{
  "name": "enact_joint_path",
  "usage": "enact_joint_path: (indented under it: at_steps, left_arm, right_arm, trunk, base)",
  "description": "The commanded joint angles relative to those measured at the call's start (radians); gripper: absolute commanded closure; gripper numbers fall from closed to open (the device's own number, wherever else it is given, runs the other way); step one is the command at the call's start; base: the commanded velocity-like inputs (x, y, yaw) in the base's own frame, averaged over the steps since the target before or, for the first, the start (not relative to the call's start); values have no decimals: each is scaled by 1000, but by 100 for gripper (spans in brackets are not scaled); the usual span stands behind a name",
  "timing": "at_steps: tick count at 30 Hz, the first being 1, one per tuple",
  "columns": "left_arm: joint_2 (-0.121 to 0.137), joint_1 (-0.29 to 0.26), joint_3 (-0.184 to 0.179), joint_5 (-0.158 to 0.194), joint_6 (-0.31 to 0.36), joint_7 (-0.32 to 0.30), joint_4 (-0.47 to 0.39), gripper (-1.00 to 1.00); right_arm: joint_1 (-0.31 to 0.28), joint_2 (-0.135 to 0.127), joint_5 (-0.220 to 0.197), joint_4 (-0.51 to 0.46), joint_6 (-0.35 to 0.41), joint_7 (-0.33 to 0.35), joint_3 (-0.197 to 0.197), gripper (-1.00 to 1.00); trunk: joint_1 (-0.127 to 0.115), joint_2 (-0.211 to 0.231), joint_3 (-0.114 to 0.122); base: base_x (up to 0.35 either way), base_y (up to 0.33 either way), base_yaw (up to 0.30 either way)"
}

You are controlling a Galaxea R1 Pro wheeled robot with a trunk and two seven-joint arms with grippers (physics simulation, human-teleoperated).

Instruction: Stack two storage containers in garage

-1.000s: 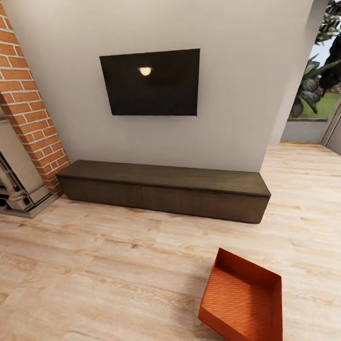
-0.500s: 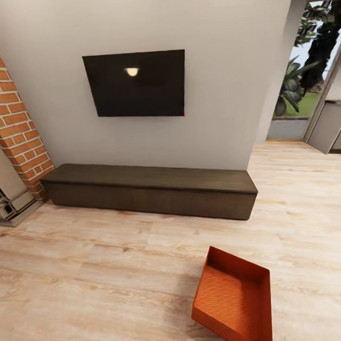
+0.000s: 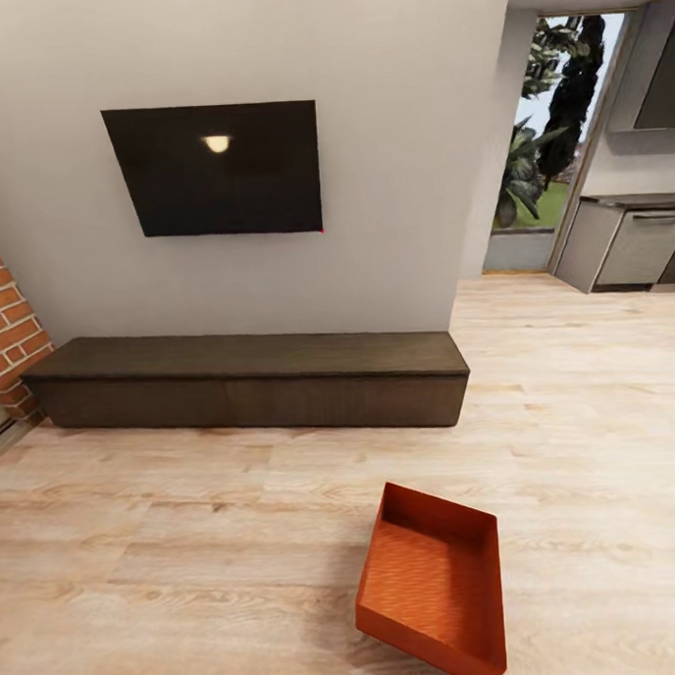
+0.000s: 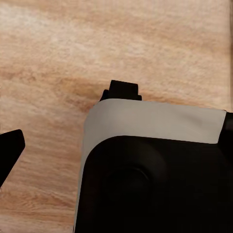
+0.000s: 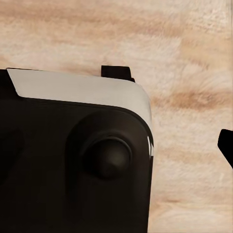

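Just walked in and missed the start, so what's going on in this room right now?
Nothing is being handled at this moment. One orange-red, ribbed, open-top plastic storage container sits empty on the light wood-plank floor of the living room, in front of the low dark cabinet under the wall-mounted black TV. Both wrist cameras look down on bare planks past the robot's own dark and white body, so the state of each claw cannot be told. The container has yet to be picked up for the garage.
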Motion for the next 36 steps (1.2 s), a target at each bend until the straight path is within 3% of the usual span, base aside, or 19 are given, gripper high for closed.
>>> enact_joint_path:
  at_steps: [1,36]
  left_arm:
    - [0,0,0,7,-3,1,0,-100]
    - [0,0,0,7,-3,2,0,-100]
  right_arm:
    - [-1,1,-8,3,-4,-2,8,-100]
    - [-1,2,-8,3,-4,-2,8,-100]
  trunk:
    - [0,0,-1]
    - [0,0,-1]
  base:
    - [0,0,-247]
    - [0,0,-247]
